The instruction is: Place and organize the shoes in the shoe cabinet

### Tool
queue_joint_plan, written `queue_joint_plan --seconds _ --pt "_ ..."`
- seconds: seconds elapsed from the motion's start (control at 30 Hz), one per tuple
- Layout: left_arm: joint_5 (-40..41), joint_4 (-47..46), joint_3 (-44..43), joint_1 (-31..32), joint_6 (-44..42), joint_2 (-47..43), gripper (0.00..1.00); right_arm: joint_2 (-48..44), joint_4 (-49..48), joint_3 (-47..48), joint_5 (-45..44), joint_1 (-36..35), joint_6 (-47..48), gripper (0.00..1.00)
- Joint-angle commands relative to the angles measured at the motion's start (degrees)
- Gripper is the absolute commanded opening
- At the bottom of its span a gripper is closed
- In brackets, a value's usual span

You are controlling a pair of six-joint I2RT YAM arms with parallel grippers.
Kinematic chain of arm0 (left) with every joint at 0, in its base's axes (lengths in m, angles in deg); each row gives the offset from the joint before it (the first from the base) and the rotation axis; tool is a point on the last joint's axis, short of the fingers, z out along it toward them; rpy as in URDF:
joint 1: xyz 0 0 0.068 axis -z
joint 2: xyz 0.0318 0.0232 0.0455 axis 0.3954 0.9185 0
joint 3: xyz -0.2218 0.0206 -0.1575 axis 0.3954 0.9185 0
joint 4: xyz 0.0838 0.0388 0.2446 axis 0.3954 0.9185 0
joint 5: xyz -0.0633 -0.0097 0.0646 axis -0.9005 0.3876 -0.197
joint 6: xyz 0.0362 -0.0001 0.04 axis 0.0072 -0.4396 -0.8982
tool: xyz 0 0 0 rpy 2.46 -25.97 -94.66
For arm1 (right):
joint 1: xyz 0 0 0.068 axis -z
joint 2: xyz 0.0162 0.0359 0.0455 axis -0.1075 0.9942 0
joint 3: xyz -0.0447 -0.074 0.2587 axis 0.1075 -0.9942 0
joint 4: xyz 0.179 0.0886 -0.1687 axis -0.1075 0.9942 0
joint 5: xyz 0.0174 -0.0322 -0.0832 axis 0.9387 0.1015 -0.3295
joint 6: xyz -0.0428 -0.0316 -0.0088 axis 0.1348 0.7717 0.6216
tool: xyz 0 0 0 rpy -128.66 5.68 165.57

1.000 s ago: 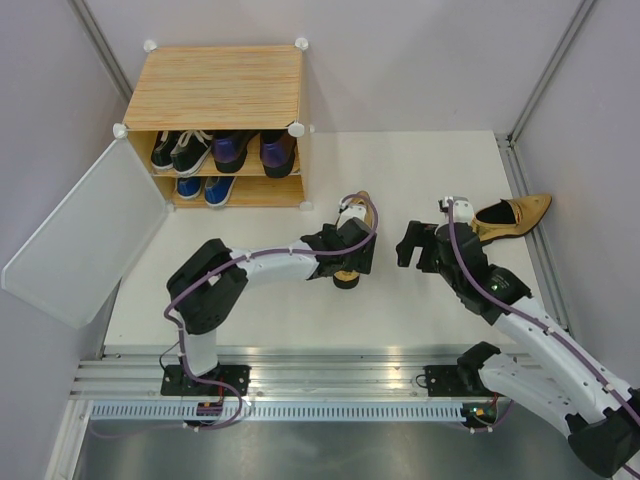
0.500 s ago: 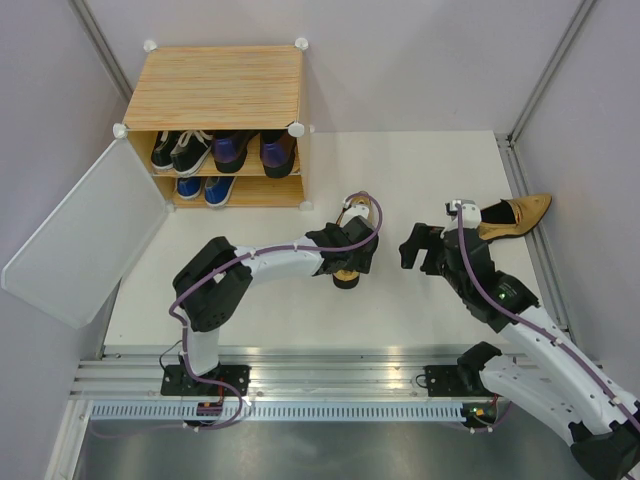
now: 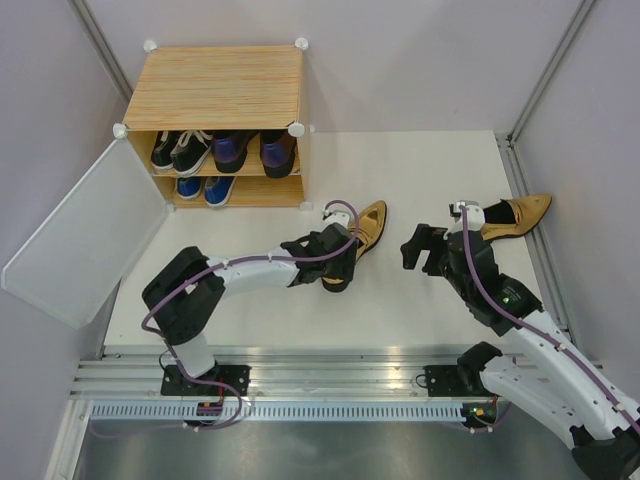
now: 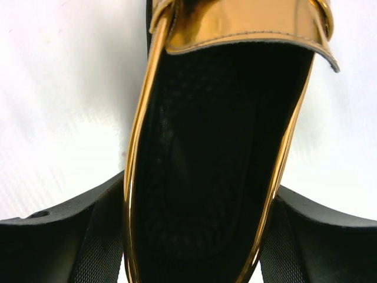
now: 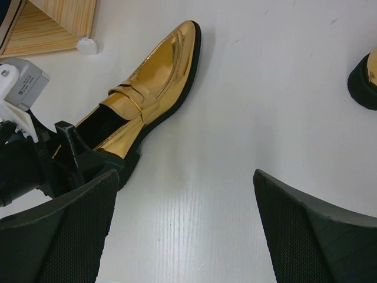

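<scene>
A shiny gold pointed heel [image 3: 366, 222] lies on the white table, toe pointing to the back and slightly right. My left gripper [image 3: 338, 262] is shut on its heel end; its fingers [image 4: 97, 236] press both sides of the shoe [image 4: 235, 23]. It also shows in the right wrist view [image 5: 150, 76]. My right gripper [image 3: 420, 248] is open and empty above bare table [image 5: 182, 224]. The second gold heel [image 3: 518, 212] lies at the right, partly behind my right arm. The shoe cabinet [image 3: 215, 90] holds black sneakers [image 3: 180, 150] and purple heels [image 3: 250, 150] on the upper shelf, blue sneakers [image 3: 205, 187] on the lower.
The cabinet's pale door panel [image 3: 85, 235] hangs open to the left. Grey walls enclose the table on the left, back and right. The right half of the lower shelf [image 3: 270, 190] holds nothing. A cabinet corner [image 5: 53, 23] shows in the right wrist view.
My left gripper has lowered the gold heel from a tilted hold to lying flat, toe out to the back and slightly right, and the arm has pulled back left. My right gripper barely moved.
</scene>
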Motion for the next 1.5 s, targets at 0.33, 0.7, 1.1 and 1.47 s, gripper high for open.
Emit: queue_joint_plan --seconds 0.33,0.7,1.1,1.47 --pt "9.59 11.06 14.12 -3.69 0.33 -16.21 0.02 -1.02 -1.12 0.36 -1.18 0.28 -0.36 0.98" --pt "9.26 12.38 23.35 -15.72 4.73 -32.11 0.02 -0.93 -1.20 0.36 -0.91 0.19 -0.19 0.98" --pt "15.05 11.25 24.49 -16.78 7.19 -36.61 0.02 0.30 -1.82 0.45 -0.39 0.19 0.16 0.98" --pt "19.45 -0.89 28.36 -17.49 3.33 -44.17 0.02 1.44 -2.26 0.36 -0.12 0.28 0.25 0.98"
